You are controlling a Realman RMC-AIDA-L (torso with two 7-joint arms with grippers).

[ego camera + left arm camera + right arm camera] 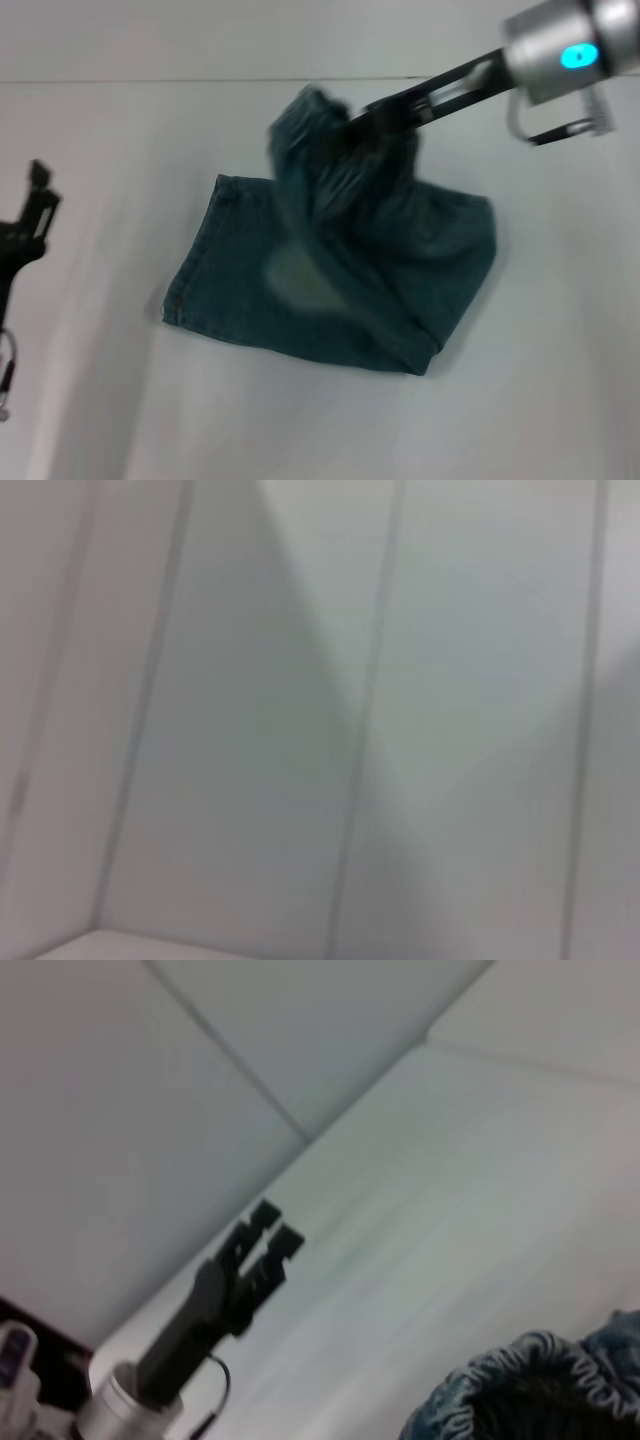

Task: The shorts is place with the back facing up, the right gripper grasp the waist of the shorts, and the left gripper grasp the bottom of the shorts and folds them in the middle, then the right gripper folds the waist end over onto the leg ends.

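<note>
The step in hand looks like the last fold: the right pincer (352,118) has the waist of the shorts (330,270) lifted off the worktop (560,380) and, judging by the task, is to carry it over onto the leg ends. To do this well, the waist should travel in a low arc straight across the cloth below the pincer, so the fold line falls square across the middle and not on a slant. The lower layer must not be dragged along; if it starts to slide, the lift is too low or too fast. Release only once the waist band lies on the leg hems, edges roughly matched.

The right pincer is pressed together on a bunched handful of denim at the waist. The elastic, gathered band shows right by it in the right wrist view. From that grip the cloth hangs down and away, with the rest of the shorts lying flat on the worktop beneath and to the side of the pincer.

The left pincer (40,190) is well apart from the shorts, off at the worktop's left edge, holding nothing. Its fingers (272,1240) are well spread, with a wide gap between them, and it touches no cloth.
</note>
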